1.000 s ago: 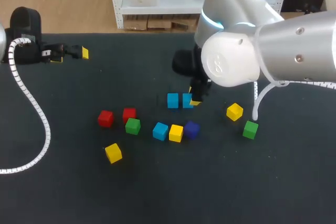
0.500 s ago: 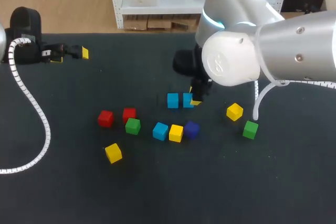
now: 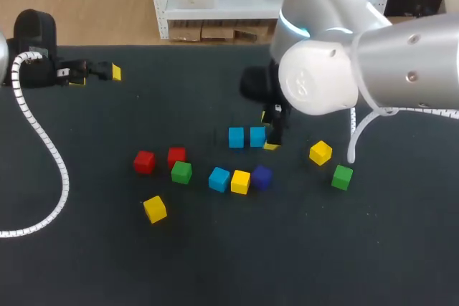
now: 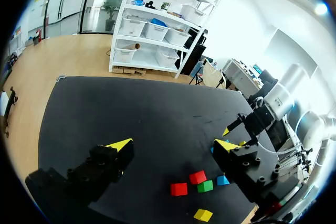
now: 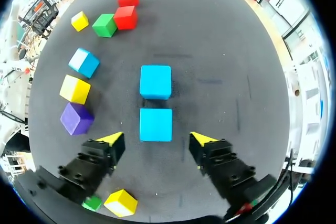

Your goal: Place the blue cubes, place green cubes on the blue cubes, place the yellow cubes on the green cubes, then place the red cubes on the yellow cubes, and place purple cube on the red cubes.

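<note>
Two cubes [image 5: 156, 121] ahead of right pincer [image 5: 156, 138]

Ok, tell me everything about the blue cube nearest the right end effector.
The blue cube is a matte, light-blue block, sitting flat and square on the black table. It lies just ahead of the open right end effector, centred between its fingers, untouched. A second blue cube sits beyond it, aligned, with a narrow gap.

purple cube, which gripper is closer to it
Right. The right gripper is just behind the purple cube, with a blue cube between its open fingers. The left gripper is far off, near the table's back left corner.
</note>
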`<state>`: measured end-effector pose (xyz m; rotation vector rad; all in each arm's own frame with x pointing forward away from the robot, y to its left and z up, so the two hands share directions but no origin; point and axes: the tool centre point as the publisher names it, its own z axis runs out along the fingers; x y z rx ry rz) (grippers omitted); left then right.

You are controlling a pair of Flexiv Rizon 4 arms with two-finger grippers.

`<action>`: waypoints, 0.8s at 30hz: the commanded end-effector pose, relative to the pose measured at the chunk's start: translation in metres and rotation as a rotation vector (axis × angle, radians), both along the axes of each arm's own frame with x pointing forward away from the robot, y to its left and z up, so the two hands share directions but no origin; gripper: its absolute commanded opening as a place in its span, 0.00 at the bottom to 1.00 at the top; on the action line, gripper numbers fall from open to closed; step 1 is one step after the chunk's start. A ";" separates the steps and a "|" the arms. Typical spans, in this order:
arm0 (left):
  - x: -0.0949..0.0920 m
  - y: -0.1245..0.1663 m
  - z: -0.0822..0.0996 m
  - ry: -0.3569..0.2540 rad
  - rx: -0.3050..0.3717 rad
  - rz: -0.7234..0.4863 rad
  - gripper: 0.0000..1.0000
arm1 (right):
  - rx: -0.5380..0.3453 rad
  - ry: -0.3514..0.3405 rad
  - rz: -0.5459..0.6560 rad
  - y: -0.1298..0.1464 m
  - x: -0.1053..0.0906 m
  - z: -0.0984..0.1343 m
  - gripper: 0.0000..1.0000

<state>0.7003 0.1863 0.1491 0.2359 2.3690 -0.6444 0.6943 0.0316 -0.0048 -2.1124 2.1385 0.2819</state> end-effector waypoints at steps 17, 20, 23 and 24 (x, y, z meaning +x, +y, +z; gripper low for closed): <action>0.000 -0.001 0.001 0.004 0.006 0.004 1.00 | 0.332 -0.002 0.016 -0.090 -0.026 0.073 1.00; 0.000 -0.001 0.001 0.004 0.006 0.004 1.00 | 0.349 0.006 0.061 -0.102 -0.029 0.080 1.00; 0.000 -0.001 0.001 0.004 0.006 0.004 1.00 | 0.384 0.019 0.094 -0.114 -0.033 0.085 1.00; 0.000 -0.001 0.001 0.004 0.006 0.004 1.00 | 0.388 0.022 0.098 -0.118 -0.034 0.084 1.00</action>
